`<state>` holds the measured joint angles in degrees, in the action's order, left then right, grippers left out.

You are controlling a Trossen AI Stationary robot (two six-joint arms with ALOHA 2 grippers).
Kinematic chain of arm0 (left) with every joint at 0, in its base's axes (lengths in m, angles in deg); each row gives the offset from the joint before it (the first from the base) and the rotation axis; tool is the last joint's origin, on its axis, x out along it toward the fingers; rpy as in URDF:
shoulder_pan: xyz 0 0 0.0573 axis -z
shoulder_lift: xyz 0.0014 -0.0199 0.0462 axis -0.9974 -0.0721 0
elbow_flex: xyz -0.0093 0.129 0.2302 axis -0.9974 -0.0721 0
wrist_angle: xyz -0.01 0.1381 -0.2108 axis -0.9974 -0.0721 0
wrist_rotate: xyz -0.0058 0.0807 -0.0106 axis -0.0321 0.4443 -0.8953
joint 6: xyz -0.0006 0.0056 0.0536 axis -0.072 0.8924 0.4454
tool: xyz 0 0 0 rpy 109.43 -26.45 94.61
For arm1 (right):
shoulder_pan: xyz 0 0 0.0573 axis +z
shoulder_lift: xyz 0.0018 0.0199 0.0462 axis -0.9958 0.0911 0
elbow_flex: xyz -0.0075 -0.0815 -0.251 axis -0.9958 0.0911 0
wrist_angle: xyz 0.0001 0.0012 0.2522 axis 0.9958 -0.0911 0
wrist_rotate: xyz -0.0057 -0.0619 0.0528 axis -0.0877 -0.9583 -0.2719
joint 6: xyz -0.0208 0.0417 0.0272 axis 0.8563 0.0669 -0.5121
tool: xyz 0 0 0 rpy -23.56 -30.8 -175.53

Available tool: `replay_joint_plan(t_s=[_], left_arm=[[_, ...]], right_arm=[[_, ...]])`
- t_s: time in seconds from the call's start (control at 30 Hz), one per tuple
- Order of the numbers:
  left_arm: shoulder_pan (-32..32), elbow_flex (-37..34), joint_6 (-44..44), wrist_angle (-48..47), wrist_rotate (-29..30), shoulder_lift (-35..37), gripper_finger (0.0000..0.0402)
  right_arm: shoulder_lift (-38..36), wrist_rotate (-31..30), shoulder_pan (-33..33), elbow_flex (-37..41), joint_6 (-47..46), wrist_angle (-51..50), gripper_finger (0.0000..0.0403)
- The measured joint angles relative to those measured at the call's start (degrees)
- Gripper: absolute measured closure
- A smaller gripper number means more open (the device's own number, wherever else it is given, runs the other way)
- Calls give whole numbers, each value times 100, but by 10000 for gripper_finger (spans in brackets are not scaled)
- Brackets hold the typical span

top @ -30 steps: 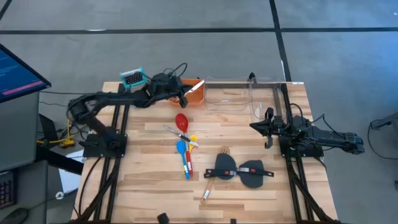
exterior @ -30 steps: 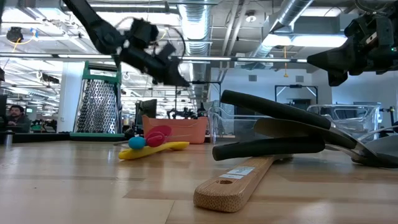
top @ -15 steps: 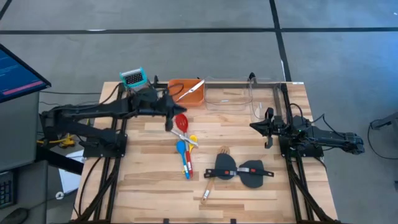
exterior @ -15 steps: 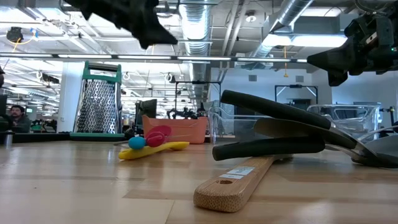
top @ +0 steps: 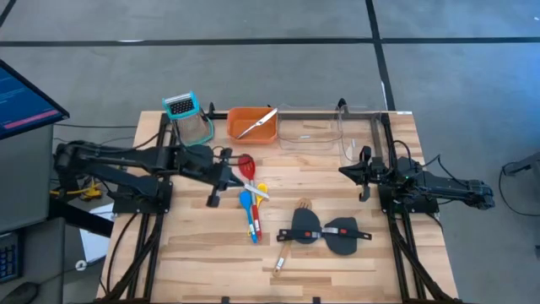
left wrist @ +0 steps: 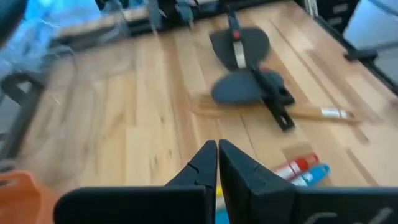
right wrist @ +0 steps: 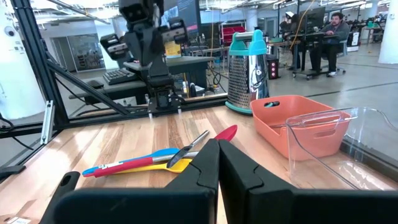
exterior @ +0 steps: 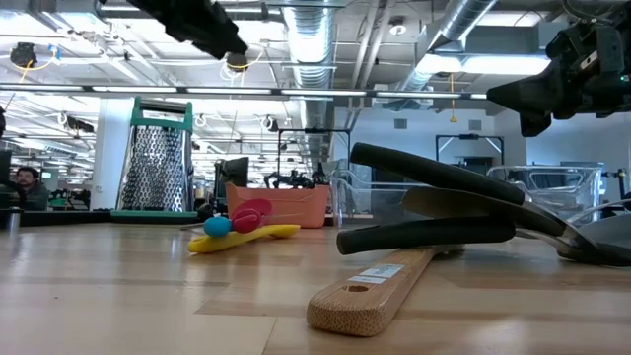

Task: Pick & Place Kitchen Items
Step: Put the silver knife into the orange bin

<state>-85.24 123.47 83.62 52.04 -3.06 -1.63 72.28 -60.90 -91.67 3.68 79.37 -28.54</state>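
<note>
High view, left to right. My left gripper [top: 213,199], jaws clenched on nothing, hangs just left of the cluster of red, blue and yellow plastic spoons [top: 250,201] crossed by a silver metal knife [top: 243,183]. I judge that descending clenched would shove the cluster aside; crossed handles could also drag a neighbour up. Right of the cluster lie the two black spatulas [top: 326,232] over a wooden fork-like spatula [top: 290,245]. My right gripper [top: 364,175] waits clenched, well right of the cluster.
</note>
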Motion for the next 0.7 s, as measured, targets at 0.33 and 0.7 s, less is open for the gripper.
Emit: replay_joint_plan(t_s=[0.33,0.7], left_arm=[[121,-717,150,-142,829,-48,400],[94,-1037,152,1128,933,-48,400]], right_arm=[[0,0,-2,0,2,2,403],[0,0,-2,0,4,96,403]])
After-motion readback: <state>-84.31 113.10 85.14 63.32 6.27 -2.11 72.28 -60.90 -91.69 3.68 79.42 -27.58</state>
